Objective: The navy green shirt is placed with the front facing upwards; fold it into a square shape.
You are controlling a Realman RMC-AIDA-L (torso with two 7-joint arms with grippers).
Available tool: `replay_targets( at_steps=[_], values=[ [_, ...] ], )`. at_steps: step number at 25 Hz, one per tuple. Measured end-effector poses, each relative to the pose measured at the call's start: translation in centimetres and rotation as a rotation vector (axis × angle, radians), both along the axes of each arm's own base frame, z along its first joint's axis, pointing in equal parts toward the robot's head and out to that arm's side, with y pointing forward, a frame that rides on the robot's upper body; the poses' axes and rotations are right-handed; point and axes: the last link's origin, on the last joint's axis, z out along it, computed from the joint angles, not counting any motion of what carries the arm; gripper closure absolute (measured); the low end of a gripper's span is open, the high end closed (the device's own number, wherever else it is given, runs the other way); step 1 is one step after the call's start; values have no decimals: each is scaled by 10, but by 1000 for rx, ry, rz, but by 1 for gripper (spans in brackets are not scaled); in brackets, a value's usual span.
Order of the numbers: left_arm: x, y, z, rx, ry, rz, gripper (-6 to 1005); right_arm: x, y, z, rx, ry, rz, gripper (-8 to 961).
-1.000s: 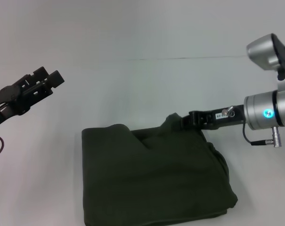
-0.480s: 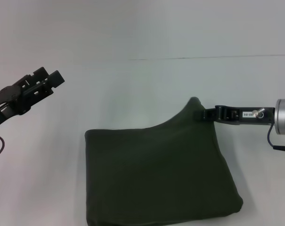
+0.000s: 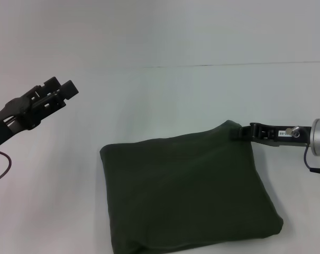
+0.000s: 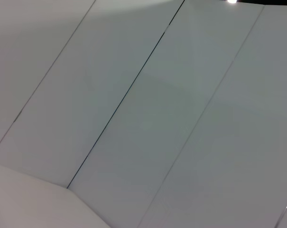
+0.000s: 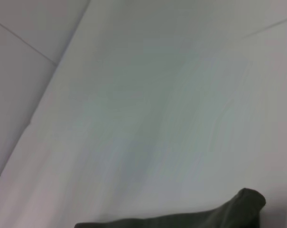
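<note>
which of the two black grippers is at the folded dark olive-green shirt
The right gripper: it sits at the far right corner of the folded dark olive-green shirt, which peaks up there. The left gripper hangs apart over bare white table.

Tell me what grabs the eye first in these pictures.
The dark green shirt, folded into a rough square, lies on the white table at centre, nearer the robot. The right gripper pinches its far right corner, which is pulled into a peak. The left gripper hangs in the air at far left, away from the cloth.
</note>
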Motion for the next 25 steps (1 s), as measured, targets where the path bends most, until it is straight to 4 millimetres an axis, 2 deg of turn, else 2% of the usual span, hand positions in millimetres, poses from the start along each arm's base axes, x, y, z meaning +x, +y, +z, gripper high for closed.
replay_targets(
  at_steps=[7, 11, 15, 20, 25],
  values=[
    [1, -1, -2, -6, -9, -3, 78, -4, -6, 7, -28, 34, 71, 816],
    [2, -3, -4, -17, -18, -6, 78, -2, -9, 24, -36, 67, 87, 655],
    [3, -5, -6, -32, -34, -13, 78, 7, -21, 45, -34, 82, 138, 512],
    [5, -9, -6, -79, -67, -19, 77, 19, -40, 69, 86, 96, 268, 356],
    [6, -14, -8, -179, -78, -17, 78, 18, -68, 69, 78, 90, 490, 140]
  ],
)
